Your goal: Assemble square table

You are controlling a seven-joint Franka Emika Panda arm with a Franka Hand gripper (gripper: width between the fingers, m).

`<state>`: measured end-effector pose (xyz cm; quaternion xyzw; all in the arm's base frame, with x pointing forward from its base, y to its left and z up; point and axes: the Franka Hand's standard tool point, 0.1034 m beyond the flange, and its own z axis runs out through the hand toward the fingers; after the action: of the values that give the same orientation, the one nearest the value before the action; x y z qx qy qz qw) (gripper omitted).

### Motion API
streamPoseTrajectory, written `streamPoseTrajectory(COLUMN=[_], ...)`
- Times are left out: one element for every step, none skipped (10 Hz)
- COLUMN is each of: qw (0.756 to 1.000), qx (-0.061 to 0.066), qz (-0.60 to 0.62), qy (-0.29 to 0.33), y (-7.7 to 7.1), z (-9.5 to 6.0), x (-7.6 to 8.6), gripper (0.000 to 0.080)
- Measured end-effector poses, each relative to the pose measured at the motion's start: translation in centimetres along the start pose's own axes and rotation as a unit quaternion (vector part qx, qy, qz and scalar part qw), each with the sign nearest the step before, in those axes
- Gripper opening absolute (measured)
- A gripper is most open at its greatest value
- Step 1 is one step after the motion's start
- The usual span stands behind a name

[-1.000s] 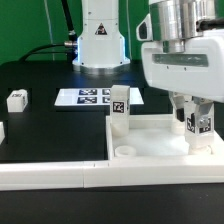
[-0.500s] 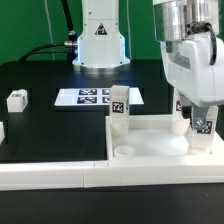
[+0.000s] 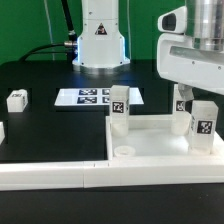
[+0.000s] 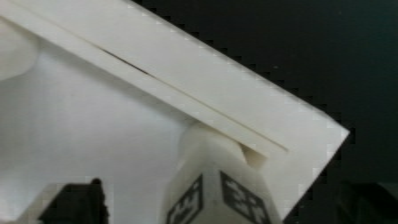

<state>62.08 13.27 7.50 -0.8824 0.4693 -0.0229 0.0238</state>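
Note:
The square table top point(image 3: 150, 140) lies at the front with its rim up; it also shows in the wrist view point(image 4: 89, 110). One leg point(image 3: 120, 108) stands upright in its far left corner. Another leg point(image 3: 204, 125) stands upright at the right corner, seen in the wrist view point(image 4: 222, 185) between my fingers. A further tagged white piece point(image 3: 182, 112) shows just behind it, partly hidden. My gripper point(image 3: 198, 93) is open just above that right leg, its dark fingers point(image 4: 71, 203) apart from it on each side point(image 4: 217, 208). An empty round socket point(image 3: 125, 151) is at the front.
A loose leg point(image 3: 16, 99) lies on the black table at the exterior view's left, and another white part point(image 3: 2, 130) is at the left edge. The marker board point(image 3: 92, 97) lies behind. The long white border rail point(image 3: 50, 170) runs along the front. The robot base point(image 3: 100, 40) stands at the back.
My gripper has let go of the right leg and moved a little sideways; the leg stays standing in the top's corner.

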Motion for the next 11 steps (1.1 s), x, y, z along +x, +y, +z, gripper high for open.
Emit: streamPoseTrajectory(qw=[0.999, 0.995, 0.986, 0.975, 0.966, 0.971, 0.971, 0.971, 0.980, 0.988, 0.993], qx=[0.000, -0.001, 0.000, 0.004, 0.011, 0.011, 0.011, 0.011, 0.012, 0.012, 0.012], qz=[-0.045, -0.096, -0.168, -0.223, -0.257, -0.239, -0.239, -0.236, -0.197, -0.155, -0.121], qy=[0.000, 0.001, 0.002, 0.009, 0.017, 0.016, 0.016, 0.015, 0.014, 0.013, 0.013], y=[0.06, 0.08, 0.03, -0.13, -0.19, -0.19, -0.18, -0.17, -0.14, -0.06, -0.05], z=[0.04, -0.04, -0.35, -0.42, -0.36, -0.31, -0.31, -0.28, -0.23, -0.21, -0.19], x=[0.06, 0.13, 0.32, 0.58, 0.86, 0.79, 0.83, 0.82, 0.77, 0.87, 0.88], gripper=[0.0649, 0.0649, 0.0649, 0.0649, 0.0649, 0.0649, 0.0552, 0.0411, 0.0411, 0.0292, 0.0292])
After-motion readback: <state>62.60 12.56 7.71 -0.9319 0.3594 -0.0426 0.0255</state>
